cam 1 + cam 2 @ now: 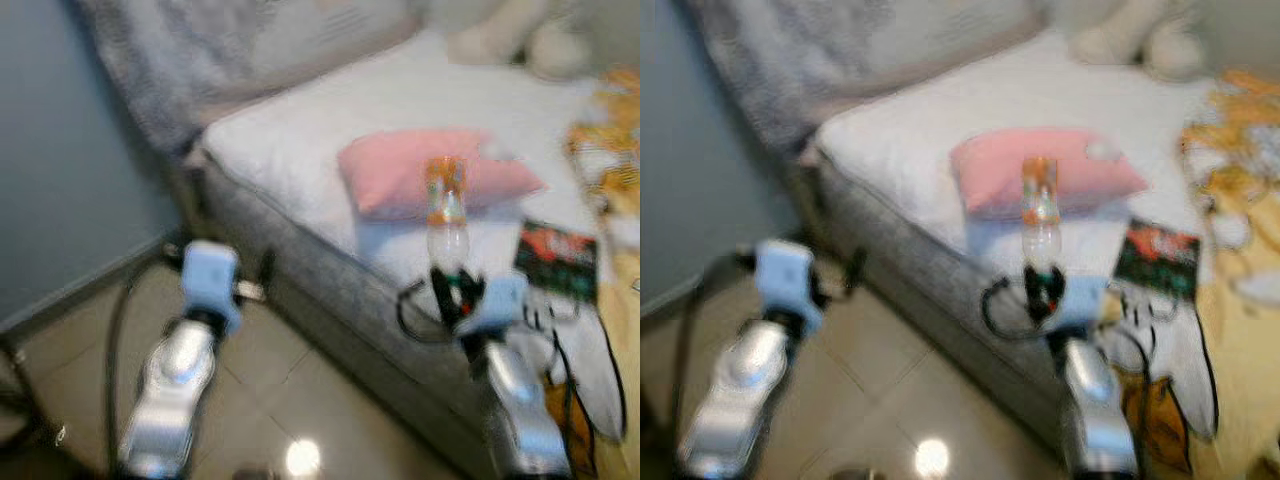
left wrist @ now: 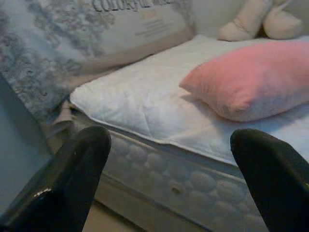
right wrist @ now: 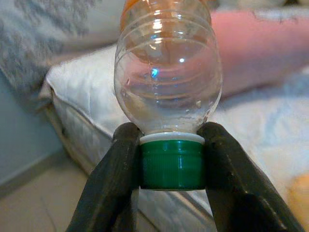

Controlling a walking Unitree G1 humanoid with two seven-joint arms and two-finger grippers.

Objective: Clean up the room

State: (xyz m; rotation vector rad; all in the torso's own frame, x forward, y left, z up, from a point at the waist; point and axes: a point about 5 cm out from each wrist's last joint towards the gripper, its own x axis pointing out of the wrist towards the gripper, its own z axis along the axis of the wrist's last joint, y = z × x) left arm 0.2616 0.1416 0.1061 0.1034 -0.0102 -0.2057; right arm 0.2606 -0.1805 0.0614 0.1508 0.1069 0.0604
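In the left eye view, the right gripper holds a clear bottle upside down in front of the bed. The bottle is above the edge of the mattress, before a pink pillow. The left gripper is low, near the corner of the bed, over the tiled floor. This view is blurred, so small details are not sure.

In the right eye view, the scene is the same. A dark packet lies on the bed beside the bottle, and an orange and white patterned blanket is further to the right.

In the left wrist view, the two black fingers stand wide apart with nothing between them. They look toward the mattress and the pillow.

In the right wrist view, the fingers are clamped on the green cap of the bottle. The body, with an orange label, stands above the cap.

The risk I see is in this grip. The fingers press only on the small, ribbed cap, and the whole body is above it. If the arm swings or the robot walks fast, the bottle can tip or slip out. It may then fall on the bed or roll on the floor. The cap could also turn loose.
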